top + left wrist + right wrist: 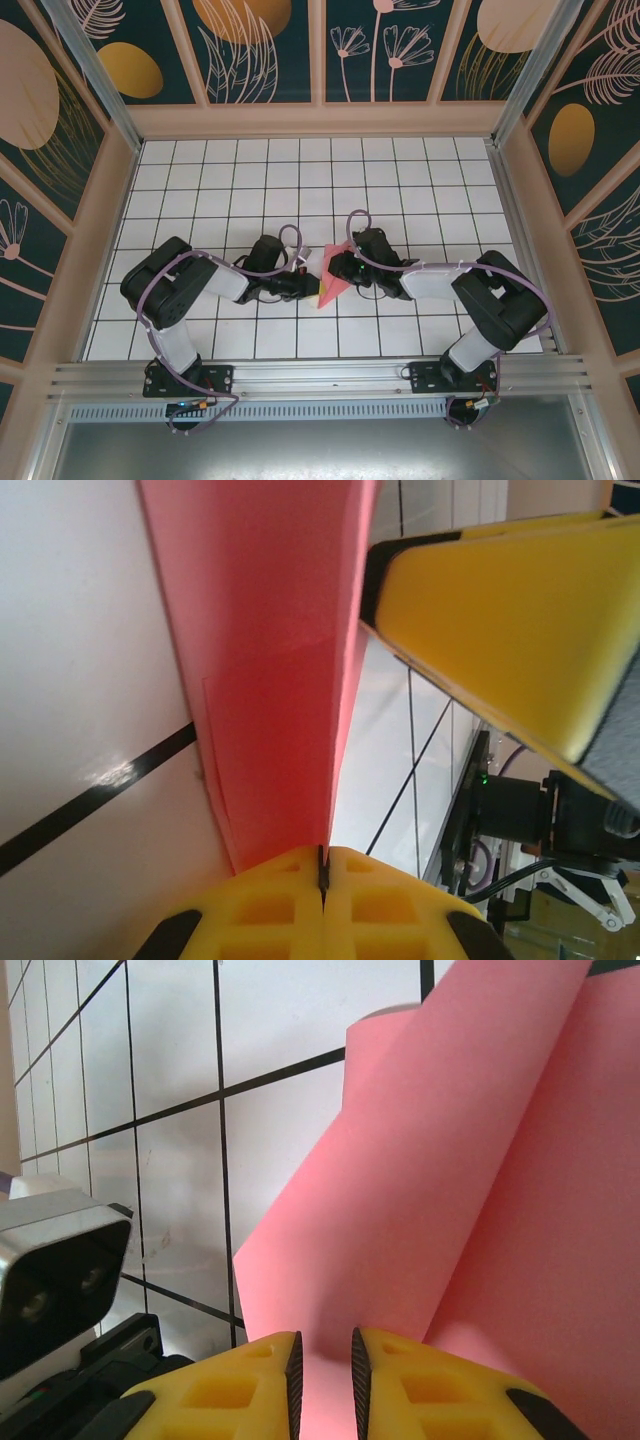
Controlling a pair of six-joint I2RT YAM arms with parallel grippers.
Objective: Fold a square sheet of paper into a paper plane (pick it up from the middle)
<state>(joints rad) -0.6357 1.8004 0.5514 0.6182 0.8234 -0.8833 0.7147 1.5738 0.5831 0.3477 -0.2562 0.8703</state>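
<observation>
1. The pink sheet [335, 285] is already partly folded. It sits at the middle of the desk [250, 180], between your two arms. From above it reads as a narrow wedge whose long axis runs from its far end, beside the right claw [350, 268], down to a point on the near side.
2. Your left claw [322, 865] is pressed together on the sheet [270, 680] – the fold line runs straight out from between its pads, away from the wrist. Judged from that, this arm is the anchor.
3. Your right claw [323, 1370] stands slightly parted, a narrow slot. The sheet [450, 1210] lies beneath that slot and curls open beyond it, and no firm pinch is visible there.
4. The two claws face each other across the sheet, close together – in the left wrist view a right finger [500, 610] is just beside the paper's edge.
5. What the next move likely turns on: the crease lies along the left claw's axis, so any pressing or sliding falls to the right arm, working along that line.
</observation>
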